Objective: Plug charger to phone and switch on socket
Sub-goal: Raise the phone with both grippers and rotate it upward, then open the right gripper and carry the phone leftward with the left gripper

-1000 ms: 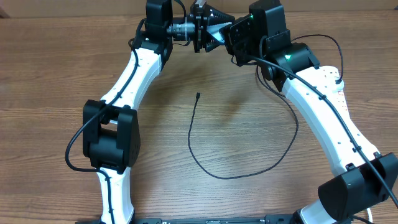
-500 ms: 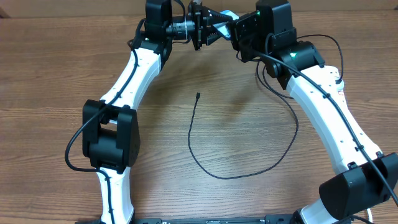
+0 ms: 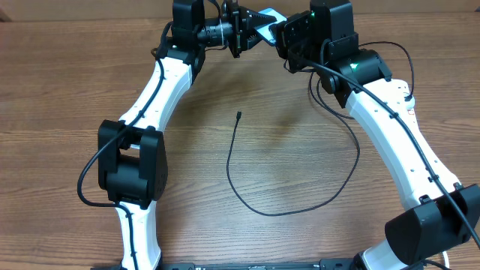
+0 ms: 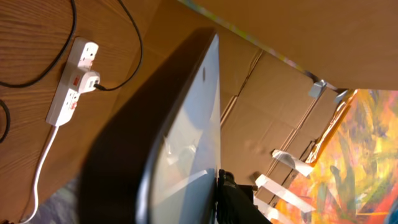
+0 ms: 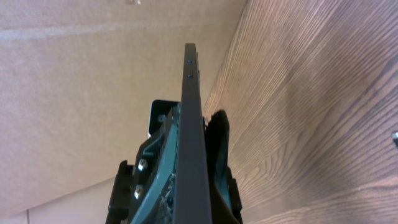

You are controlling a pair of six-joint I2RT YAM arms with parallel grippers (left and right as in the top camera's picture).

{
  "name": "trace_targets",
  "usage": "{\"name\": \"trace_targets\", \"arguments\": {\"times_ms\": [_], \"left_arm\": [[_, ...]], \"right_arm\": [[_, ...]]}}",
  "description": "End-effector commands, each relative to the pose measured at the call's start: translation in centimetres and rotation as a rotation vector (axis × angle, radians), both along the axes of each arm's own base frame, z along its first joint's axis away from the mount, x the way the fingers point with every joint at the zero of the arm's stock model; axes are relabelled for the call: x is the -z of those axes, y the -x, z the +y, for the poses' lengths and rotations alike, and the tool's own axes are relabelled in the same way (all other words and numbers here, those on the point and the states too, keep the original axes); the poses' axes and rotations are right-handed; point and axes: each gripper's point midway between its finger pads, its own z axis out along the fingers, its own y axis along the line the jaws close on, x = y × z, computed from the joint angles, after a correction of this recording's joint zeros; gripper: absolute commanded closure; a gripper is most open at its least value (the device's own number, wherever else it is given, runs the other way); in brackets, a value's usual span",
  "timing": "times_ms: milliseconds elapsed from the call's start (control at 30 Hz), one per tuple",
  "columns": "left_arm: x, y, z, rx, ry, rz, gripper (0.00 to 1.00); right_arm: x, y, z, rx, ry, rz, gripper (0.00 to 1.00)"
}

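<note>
The phone [image 3: 266, 16] is held in the air at the table's back edge, between both grippers, with a strip of its light blue screen showing. My left gripper [image 3: 242, 31] is closing on it; its glass face [image 4: 186, 143] fills the left wrist view. My right gripper [image 3: 280, 34] is shut on it, and the phone shows edge-on [image 5: 189, 124] between its fingers. The charger cable [image 3: 259, 208] lies loose on the table, its connector tip [image 3: 238, 115] well in front of the grippers. The socket [image 4: 69, 87] shows in the left wrist and overhead views, with a white plug [image 4: 93, 83] in it.
The white cord [image 4: 38, 171] runs from the socket. Cardboard boxes [image 4: 273, 124] stand behind the table. The wooden table [image 3: 67, 90] spreads to the left and in front of the arms.
Both grippers have moved slightly toward the back edge with the phone between them. The phone has turned, so its blue screen now shows from above. The cable has not moved.
</note>
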Motion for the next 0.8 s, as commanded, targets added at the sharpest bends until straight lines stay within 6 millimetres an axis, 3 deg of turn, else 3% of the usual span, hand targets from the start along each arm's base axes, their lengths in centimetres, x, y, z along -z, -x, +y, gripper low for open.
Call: {"name": "trace_targets", "arguments": {"times_ms": [0, 133, 367, 633, 767], "left_arm": [[-0.31, -0.95, 0.62, -0.044, 0.004, 0.010, 0.76], [-0.30, -1.06, 0.63, -0.050, 0.003, 0.009, 0.78], [-0.26, -1.23, 0.68, -0.061, 0.002, 0.011, 0.93], [-0.24, -1.37, 0.75, -0.068, -0.002, 0.003, 0.96], [-0.24, -1.35, 0.74, -0.064, -0.010, -0.026, 0.96]], "right_arm": [[-3.60, 0.46, 0.39, -0.020, -0.064, -0.062, 0.96], [-3.57, 0.56, 0.55, -0.022, -0.072, -0.055, 0.96], [-3.59, 0.69, 0.74, -0.033, -0.077, -0.053, 0.96], [-3.59, 0.71, 0.77, -0.035, -0.077, -0.053, 0.96], [-3.59, 0.71, 0.77, -0.046, -0.061, -0.065, 0.89]]}}
